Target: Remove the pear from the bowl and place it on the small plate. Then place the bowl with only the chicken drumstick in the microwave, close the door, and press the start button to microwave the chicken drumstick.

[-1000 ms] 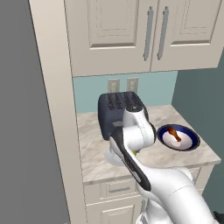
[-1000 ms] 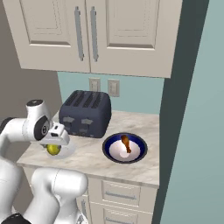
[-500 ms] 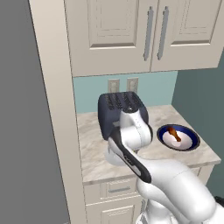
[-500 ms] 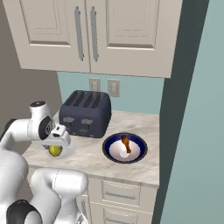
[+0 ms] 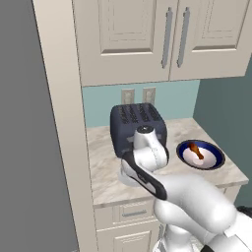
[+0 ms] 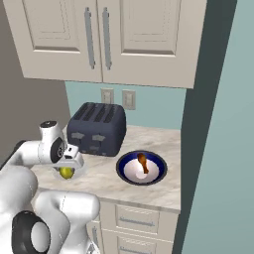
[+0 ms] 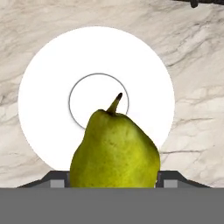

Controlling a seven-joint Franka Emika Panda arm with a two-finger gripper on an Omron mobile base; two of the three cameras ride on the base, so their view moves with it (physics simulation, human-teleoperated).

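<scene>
Yellow-green and smooth-skinned, the pear [image 7: 114, 151] is seen in the hand view clamped between the two dark finger tips of the hand [image 7: 114, 179], stem pointing away from the camera, with the jaws set wide across its broad lower body. In the right base view the same pear [image 6: 66, 172] is carried by the hand [image 6: 68, 166] at the left end of the counter [image 6: 104, 181], in front of the dark toaster [image 6: 96, 129]. Directly beneath it in the hand view lies the small plate [image 7: 48, 87], white, glossy and shallow; whether the fruit touches it yet cannot be told. The pear is judged light and firm but rounded and slick, so it may roll once released; a hold across the widest part, as made now, is judged the surest, and a low release over the plate's centre ring is advised. Further right stands the bowl [image 6: 125, 159], dark outside, with a blue inner wall and a white bottom inside, well apart from the plate, with only the chicken drumstick [image 6: 143, 162] resting in it. The bowl is judged rigid, heavier than the fruit and smooth-glazed; a pinch over the rim wall is judged the likeliest hold, kept level so that the loose drumstick does not slide. The drumstick itself is judged light and free to shift.
</scene>
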